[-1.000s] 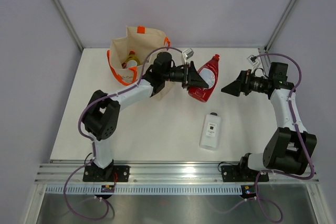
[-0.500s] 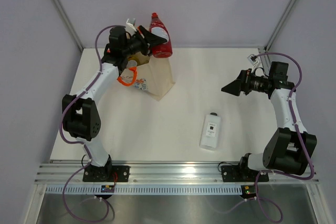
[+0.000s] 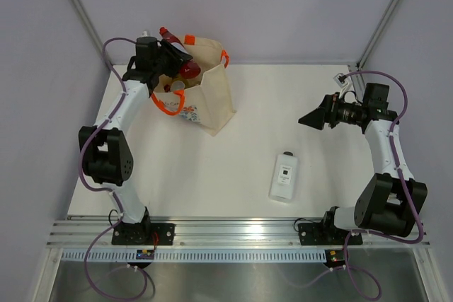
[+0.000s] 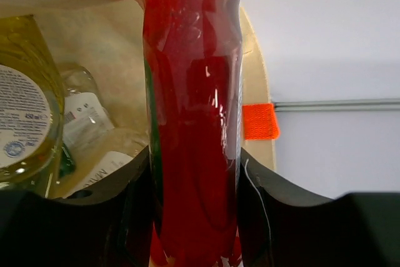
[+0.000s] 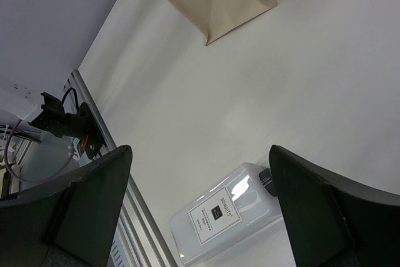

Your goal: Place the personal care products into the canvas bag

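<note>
- Left gripper (image 3: 168, 54) is clamped on the red bottle (image 3: 187, 68). In the left wrist view its dark jaws press both sides of the bottle's waist (image 4: 194, 123).
- That claw hangs over the mouth of the canvas bag (image 3: 209, 100), at about 10 o'clock on the table (image 3: 248, 153) in the overhead view. The bottle is tilted, with its cap up toward 11 o'clock and its lower end dipping past the rim.
- Right gripper (image 3: 304, 119) is spread wide with nothing between its fingers. It hovers at about 3 o'clock, well apart from the bag.
- Done so far, by my reading: some products are already inside. The left wrist view shows a yellow bottle (image 4: 25, 110) against the cream lining, with clear, labelled packaging (image 4: 87, 126) beside it. I cannot count the items exactly.
- In hand: the red bottle is over the opening but not yet released, so I judge this item nearly placed rather than placed.
- Left to do: a flat white bottle (image 3: 284, 177) lies on its side on the bare table at about 5 o'clock, well apart from the bag. The right wrist view shows it (image 5: 225, 211) just below the open fingers, label up.
- No other product shows on the tabletop, so the white bottle looks like the last piece to collect.
- Overall I would put the task past halfway: one release pending and one pickup to go.
</note>
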`<state>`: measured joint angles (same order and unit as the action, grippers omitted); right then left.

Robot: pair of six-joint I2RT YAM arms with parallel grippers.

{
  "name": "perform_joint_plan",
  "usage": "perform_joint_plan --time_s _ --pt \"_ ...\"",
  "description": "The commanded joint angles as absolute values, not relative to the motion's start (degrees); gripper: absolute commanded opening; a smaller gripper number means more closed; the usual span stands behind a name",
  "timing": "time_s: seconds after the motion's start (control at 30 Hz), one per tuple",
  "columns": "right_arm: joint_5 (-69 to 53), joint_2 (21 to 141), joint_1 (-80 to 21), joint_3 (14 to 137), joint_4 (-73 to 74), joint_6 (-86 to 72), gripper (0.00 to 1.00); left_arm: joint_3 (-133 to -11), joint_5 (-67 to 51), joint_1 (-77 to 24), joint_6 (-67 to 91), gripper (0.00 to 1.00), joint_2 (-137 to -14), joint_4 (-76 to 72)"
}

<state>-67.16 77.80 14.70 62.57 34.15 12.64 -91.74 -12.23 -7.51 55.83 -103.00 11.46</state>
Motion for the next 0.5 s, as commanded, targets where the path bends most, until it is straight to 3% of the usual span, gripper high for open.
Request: perform_joint_plan --time_s 0.0,0.03,0.13,0.23,0.37,0.47 --pt "-68.20 75.76 14.85 62.40 34.71 15.64 0.99 -96.59 -9.75 -8.17 45.65 0.21 -102.22 7.64" --pt "-68.03 75.94 14.68 62.40 35.06 17.47 0.99 -96.59 -9.67 -8.26 43.88 0.37 -102.04 8.78" --pt "-67.24 76.37 13.37 63.45 39.27 24.31 0.99 -96.07 -10.11 -8.53 38.16 0.68 -101.43 10.45" --pt "-63.74 78.74 8.98 66.17 46.57 30.91 0.99 -95.19 -11.60 -8.53 33.15 0.87 -100.73 11.86" --pt "-54.09 79.28 2.74 66.71 46.86 28.58 0.98 -94.22 -14.06 -8.53 27.53 0.97 -99.50 12.57" --pt "-42.77 79.01 -3.33 65.13 46.48 21.54 1.00 -92.82 -14.33 -8.79 24.10 0.99 -97.74 12.66"
